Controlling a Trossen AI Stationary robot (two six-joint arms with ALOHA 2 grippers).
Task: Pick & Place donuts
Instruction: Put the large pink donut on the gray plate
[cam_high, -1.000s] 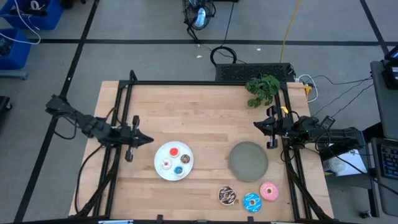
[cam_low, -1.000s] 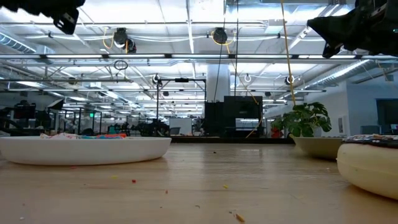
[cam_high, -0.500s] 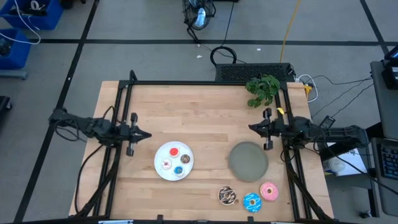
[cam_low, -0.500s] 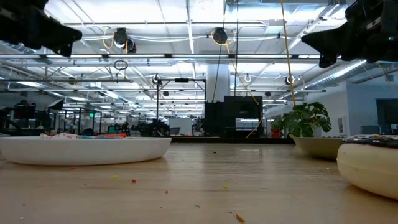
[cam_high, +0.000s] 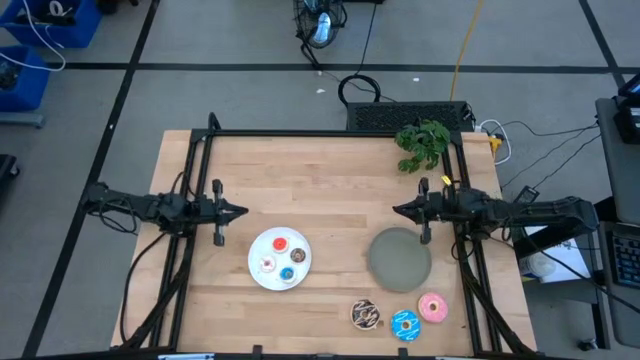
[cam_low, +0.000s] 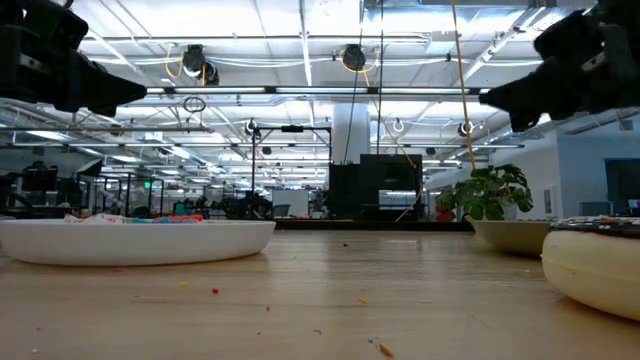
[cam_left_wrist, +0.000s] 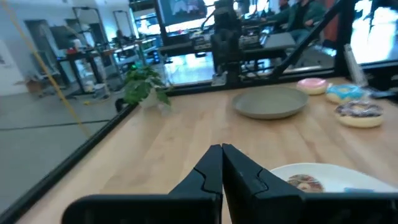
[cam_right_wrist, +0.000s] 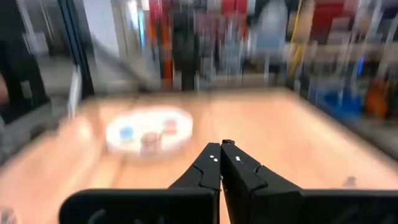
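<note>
1. Black and pinched shut on nothing, the left pincer (cam_high: 240, 211) hovers over bare wood just beside the white plate (cam_high: 258, 278); in its own wrist view the two fingers meet with no gap.
2. The right pincer (cam_high: 398, 210) is likewise closed and empty, held above the table (cam_high: 320, 170) just off the rim of the grey plate (cam_high: 400, 258).
3. Judging by this, the task is at its start: no donut is held, and both arms look poised for an approach.
4. Nearest the left pincer, on the white plate, lie four tiny donuts: red (cam_high: 279, 243), brown (cam_high: 298, 255), pink-white (cam_high: 268, 264) and blue (cam_high: 288, 274).
5. Farther from the right pincer, beyond the empty grey plate at the table's near edge, sit three larger ones in a row: chocolate with sprinkles (cam_high: 365, 315), blue-iced (cam_high: 405, 324) and pink-iced (cam_high: 432, 307).
6. The next move probably calls for whichever pincer goes first to open, swing over its chosen ring and come down with one finger through or astride it.
7. A potted plant (cam_high: 422, 143) stands behind the right arm, well clear.
</note>
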